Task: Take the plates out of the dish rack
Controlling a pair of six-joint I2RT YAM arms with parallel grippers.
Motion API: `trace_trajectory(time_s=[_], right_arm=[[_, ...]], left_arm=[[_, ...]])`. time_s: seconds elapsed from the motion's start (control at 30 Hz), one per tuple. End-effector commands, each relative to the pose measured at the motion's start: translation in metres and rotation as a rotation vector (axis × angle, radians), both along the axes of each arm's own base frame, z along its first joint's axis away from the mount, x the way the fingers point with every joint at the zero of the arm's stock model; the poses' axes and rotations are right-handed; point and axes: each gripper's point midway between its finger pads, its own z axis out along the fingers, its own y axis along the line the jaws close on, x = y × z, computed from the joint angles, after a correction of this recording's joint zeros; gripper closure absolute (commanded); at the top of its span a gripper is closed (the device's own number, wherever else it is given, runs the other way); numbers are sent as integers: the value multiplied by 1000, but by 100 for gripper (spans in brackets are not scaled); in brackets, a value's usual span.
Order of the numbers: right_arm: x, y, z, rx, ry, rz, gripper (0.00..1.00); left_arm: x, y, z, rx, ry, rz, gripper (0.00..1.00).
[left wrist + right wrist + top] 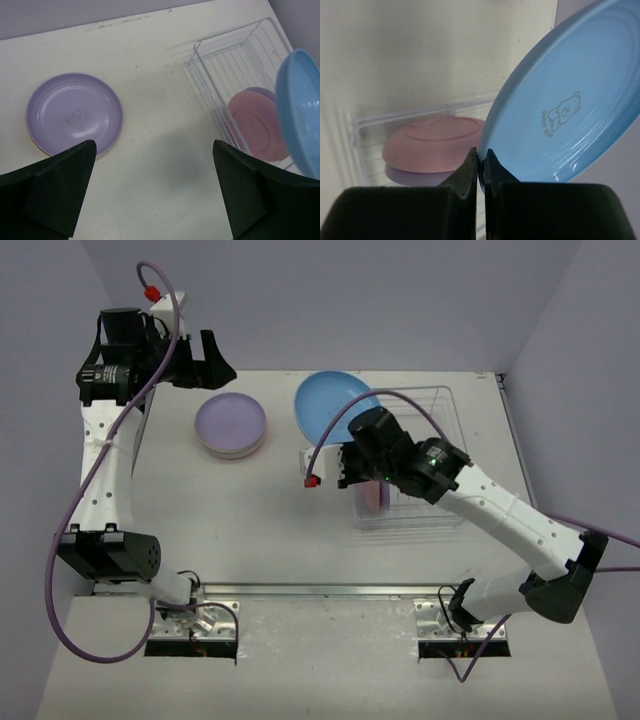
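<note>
Two plates are seen in the dish rack, pink over lilac. A tilted blue plate is clamped by the right gripper near it; the left gripper is spread wide above stacked plates.

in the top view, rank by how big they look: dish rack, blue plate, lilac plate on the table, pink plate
1. dish rack
2. blue plate, lifted and tilted
3. lilac plate on the table
4. pink plate: only a sliver shows
</note>
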Motion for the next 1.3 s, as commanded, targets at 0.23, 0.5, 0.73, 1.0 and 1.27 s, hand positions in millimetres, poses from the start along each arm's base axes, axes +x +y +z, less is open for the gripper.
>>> trace_trajectory(time_s=[0.23, 0.5, 0.73, 1.0, 1.27], right_arm=[[29, 42, 19, -274, -600, 34, 100], [19, 62, 7, -297, -599, 81, 100], [17, 54, -1, -304, -589, 59, 93], [24, 30, -3, -259, -542, -35, 30], [49, -45, 22, 44, -231, -370, 1]], left_arm=[[-41, -72, -19, 145, 19, -270, 10], [-39, -72, -56, 216, 102, -257, 40], [-32, -71, -60, 198, 95, -216, 99], [-9, -61, -58, 38, 117, -192, 100], [58, 33, -97, -36, 224, 75, 100]])
